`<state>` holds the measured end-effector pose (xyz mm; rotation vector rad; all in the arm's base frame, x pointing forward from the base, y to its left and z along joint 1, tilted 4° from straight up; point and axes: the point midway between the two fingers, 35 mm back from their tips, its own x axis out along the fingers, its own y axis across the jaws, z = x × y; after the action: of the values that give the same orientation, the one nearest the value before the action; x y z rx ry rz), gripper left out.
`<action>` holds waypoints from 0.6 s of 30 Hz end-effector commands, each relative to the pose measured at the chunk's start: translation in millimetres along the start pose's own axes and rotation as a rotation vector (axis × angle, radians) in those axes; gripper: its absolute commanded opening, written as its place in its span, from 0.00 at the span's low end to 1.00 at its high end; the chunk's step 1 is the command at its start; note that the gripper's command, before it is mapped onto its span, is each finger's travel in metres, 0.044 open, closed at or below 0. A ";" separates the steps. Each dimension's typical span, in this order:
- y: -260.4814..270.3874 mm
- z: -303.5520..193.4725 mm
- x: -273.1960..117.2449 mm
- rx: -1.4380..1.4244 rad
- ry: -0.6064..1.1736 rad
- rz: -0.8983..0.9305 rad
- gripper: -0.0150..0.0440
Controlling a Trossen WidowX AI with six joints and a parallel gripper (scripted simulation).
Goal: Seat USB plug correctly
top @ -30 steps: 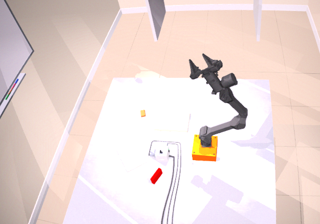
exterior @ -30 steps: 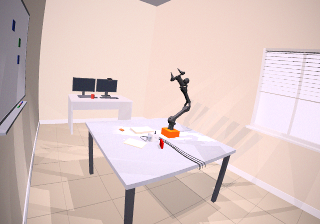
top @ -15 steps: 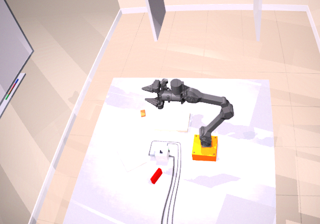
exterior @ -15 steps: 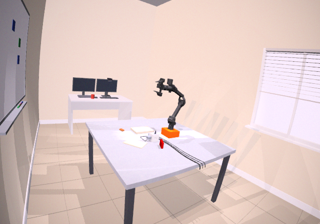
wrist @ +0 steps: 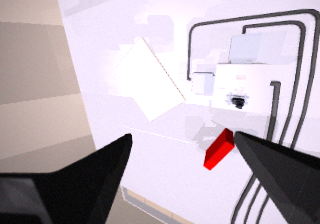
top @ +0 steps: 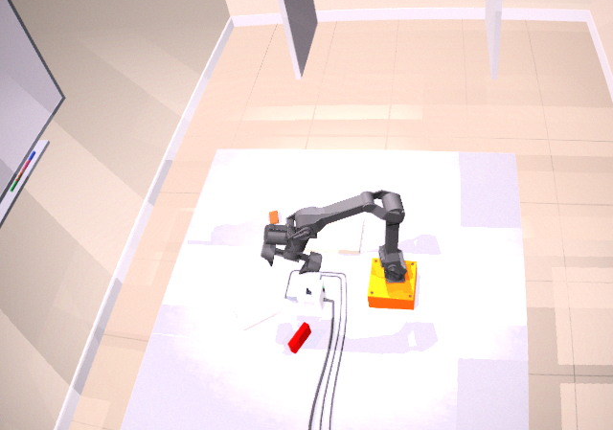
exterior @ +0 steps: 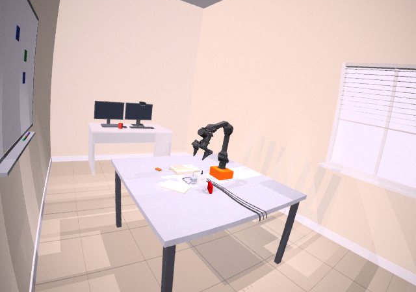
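Above the table (top: 420,306) (exterior: 214,214) (wrist: 165,159), fingers (top: 267,255) (exterior: 205,154) spread wide.

red block (top: 299,337) (exterior: 210,187) (wrist: 219,149), plain orange-yellow base (top: 391,302) (exterior: 221,173)

My arm (top: 344,209) (exterior: 224,144) is dark grey to black, with chunky, rounded joints. My gripper (top: 292,261) (exterior: 199,157) (wrist: 182,137) has two dark fingers, each tapering to a point.
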<state>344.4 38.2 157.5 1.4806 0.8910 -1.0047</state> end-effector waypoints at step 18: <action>-71.5 -2.0 61.5 0.058 -0.073 -0.415 1.00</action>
<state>301.7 50.0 78.6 1.3202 1.1483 -1.3793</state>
